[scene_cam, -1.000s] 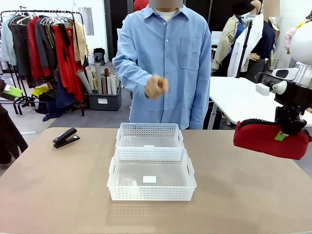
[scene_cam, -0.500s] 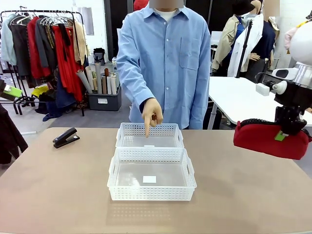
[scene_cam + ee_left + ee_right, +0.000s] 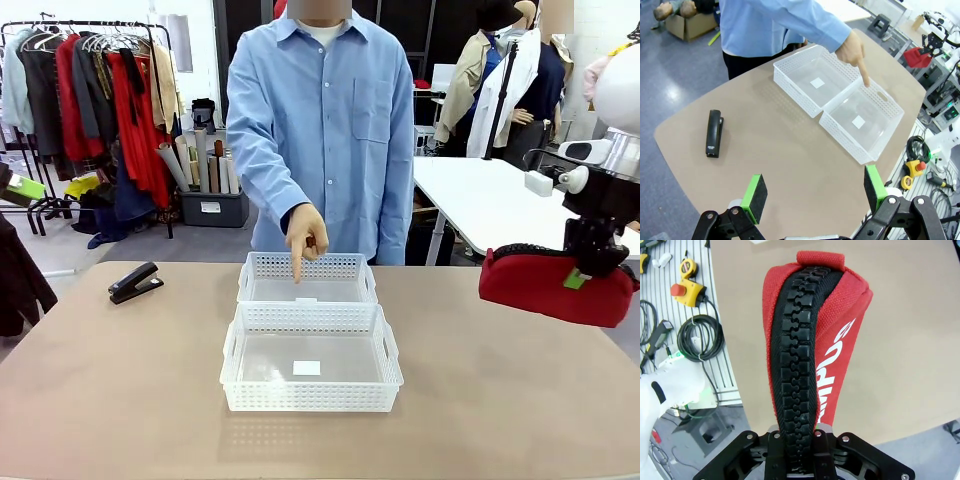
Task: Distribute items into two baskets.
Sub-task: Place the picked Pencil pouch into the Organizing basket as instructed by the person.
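The right pincer is clamped shut on the red pouch, gripping it across the black zipper near 1 end. The rest of the pouch sticks out level from the pincer toward the middle of the surface, held in the air over its right edge. The 2 white baskets sit side by side well to that pincer's left and lower down, long sides touching. The near basket is on the robot's side and the far basket on the person's. The person's hand points 1 finger down over the near basket.

The left pincer hangs open above the surface, green pads wide apart and nothing between them. In its wrist view, the black stapler lies flat ahead of it and to its left, and the baskets lie ahead and to its right, well apart from the stapler.
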